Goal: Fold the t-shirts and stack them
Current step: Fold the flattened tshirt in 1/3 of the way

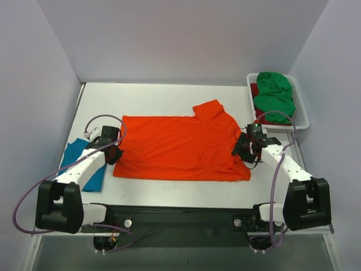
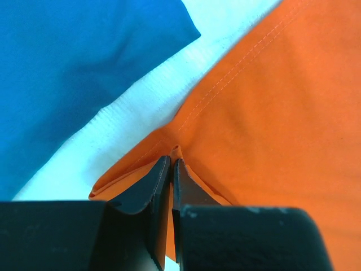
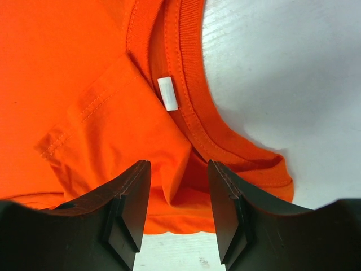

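The bright orange t-shirt (image 1: 180, 147) lies spread across the middle of the table, with its collar at the right end. My left gripper (image 1: 115, 153) is at the shirt's left edge. In the left wrist view this gripper (image 2: 172, 164) is shut on a pinched fold of the orange hem (image 2: 271, 124). My right gripper (image 1: 243, 151) is at the collar end. In the right wrist view it (image 3: 177, 165) stands open, and its fingers straddle a ridge of orange cloth (image 3: 67, 68) beside the collar (image 3: 192, 84) and a white label (image 3: 167, 93). A teal blue t-shirt (image 1: 72, 153) (image 2: 73, 73) lies under the left arm.
A white slatted basket (image 1: 303, 116) at the back right holds a green t-shirt (image 1: 273, 96) and a dark red one (image 1: 254, 90). Grey walls close in the table on three sides. White tabletop (image 2: 141, 107) shows between the teal and orange shirts.
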Motion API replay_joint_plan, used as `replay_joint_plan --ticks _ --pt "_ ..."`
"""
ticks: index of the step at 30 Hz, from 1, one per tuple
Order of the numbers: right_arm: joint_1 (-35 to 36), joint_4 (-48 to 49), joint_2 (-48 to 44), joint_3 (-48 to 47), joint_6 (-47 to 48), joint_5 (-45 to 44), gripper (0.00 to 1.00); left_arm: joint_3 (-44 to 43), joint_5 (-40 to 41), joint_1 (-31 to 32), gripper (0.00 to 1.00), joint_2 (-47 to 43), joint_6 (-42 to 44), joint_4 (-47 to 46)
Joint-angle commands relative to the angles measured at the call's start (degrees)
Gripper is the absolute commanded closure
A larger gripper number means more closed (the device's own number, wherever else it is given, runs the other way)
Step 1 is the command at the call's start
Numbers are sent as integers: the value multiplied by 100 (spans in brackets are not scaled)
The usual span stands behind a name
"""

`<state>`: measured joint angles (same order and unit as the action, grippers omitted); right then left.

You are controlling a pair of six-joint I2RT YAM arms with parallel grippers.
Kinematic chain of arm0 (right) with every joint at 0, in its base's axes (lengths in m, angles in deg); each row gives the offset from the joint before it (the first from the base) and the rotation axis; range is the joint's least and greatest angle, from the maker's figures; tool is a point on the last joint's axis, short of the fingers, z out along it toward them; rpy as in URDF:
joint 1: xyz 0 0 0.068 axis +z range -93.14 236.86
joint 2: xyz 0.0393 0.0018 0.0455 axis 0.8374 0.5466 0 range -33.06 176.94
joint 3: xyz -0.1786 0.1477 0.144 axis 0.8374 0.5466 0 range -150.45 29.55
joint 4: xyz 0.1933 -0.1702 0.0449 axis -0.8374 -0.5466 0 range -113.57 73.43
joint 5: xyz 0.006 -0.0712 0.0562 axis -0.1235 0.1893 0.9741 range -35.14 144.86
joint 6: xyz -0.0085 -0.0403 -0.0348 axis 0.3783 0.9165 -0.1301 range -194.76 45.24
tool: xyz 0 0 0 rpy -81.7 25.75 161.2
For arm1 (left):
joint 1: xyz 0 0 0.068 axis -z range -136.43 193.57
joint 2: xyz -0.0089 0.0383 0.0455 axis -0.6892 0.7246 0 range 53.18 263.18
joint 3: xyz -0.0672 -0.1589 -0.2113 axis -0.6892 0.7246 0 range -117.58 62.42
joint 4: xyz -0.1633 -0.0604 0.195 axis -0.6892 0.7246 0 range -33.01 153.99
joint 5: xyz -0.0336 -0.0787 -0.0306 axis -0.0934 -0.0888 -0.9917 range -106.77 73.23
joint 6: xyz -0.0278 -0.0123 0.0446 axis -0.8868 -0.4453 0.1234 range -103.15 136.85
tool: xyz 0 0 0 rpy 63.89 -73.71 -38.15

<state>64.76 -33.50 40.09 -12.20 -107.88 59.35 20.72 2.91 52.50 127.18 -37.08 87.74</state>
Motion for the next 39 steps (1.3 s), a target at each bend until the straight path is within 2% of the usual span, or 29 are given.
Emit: replay_joint_plan --ticks 1,11,20,35,39 --pt "97 -3 243 -359 297 -18 55 56 -8 12 92 -175 120 -33" --pt "238 40 1140 -904 517 -334 55 109 -43 21 92 -149 164 -174" --pt "343 76 1702 -1431 509 -432 60 161 -70 12 92 -140 155 -262" --pt "572 49 2415 -1810 482 -818 70 223 -140 12 92 -52 164 -437" --pt "616 49 2503 -1836 474 -818 78 241 -140 12 92 -61 172 -464"
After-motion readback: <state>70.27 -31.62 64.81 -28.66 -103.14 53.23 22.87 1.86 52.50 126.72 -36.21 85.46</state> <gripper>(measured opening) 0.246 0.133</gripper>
